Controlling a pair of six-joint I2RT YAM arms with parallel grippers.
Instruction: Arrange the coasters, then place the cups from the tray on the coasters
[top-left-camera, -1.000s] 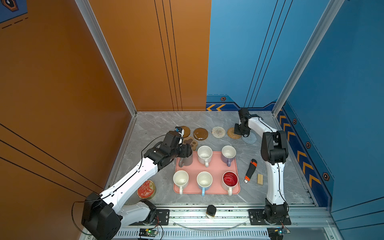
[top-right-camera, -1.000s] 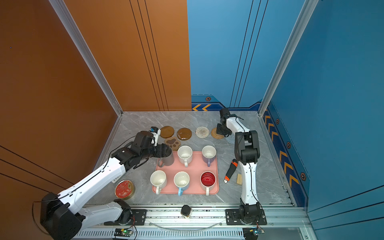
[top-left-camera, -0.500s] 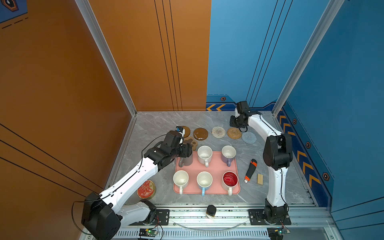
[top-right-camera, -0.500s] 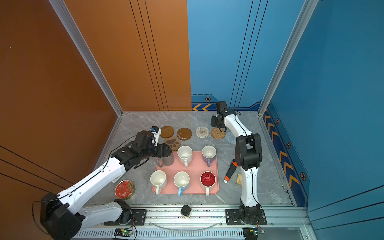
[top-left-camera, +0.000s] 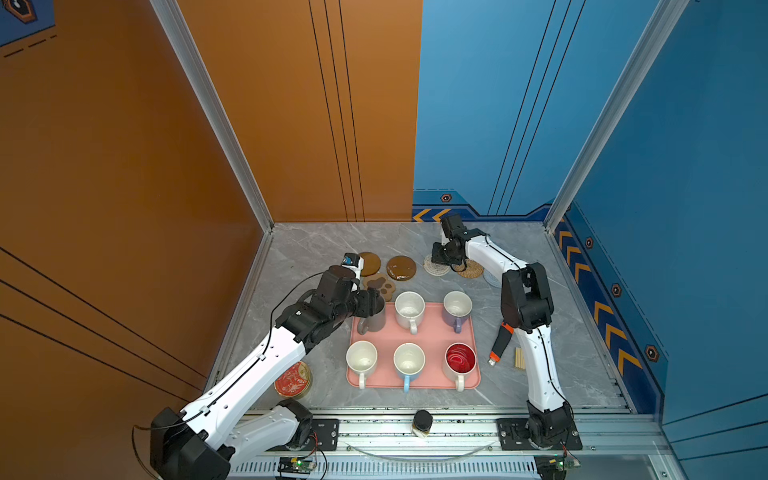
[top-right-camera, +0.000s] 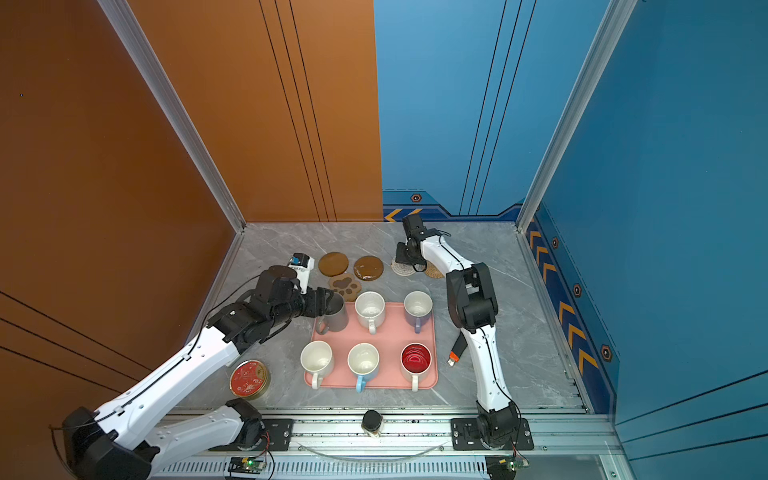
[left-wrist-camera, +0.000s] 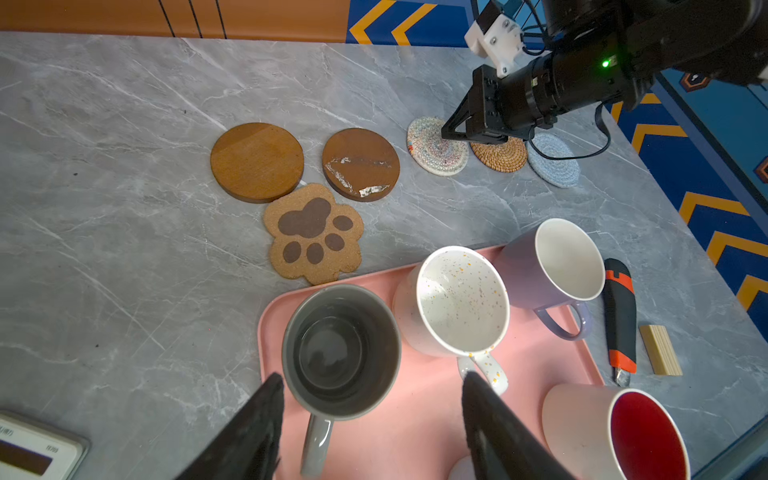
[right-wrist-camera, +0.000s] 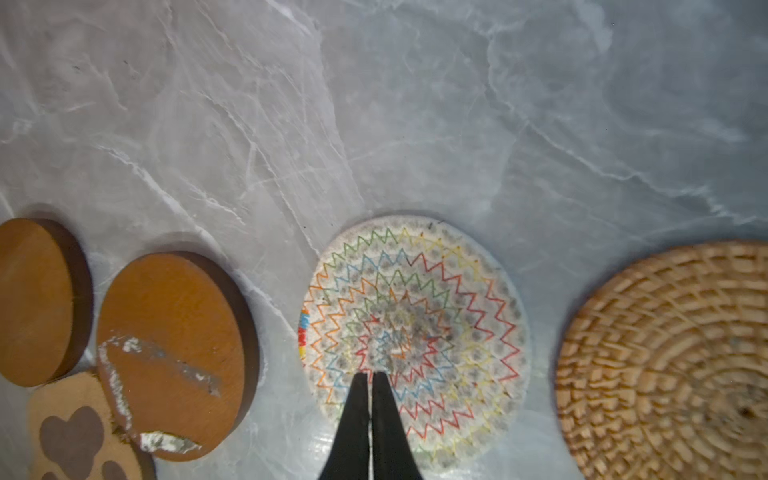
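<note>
Closed right gripper (right-wrist-camera: 370, 375) is shifting from rattan coaster (right-wrist-camera: 665, 353) to white coaster (right-wrist-camera: 415, 324), likely finishing arranging, while open left gripper (left-wrist-camera: 372, 376) is hovering above grey cup (left-wrist-camera: 340, 349).

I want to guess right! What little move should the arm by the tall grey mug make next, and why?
Probably ease the left gripper up and keep it open over the tall grey mug while the coasters get arranged. Its open fingers hover above the mug without gripping, the mug stands on the pink rectangular tray, and the brown cork paw-shaped coaster beside it lies bare.
</note>
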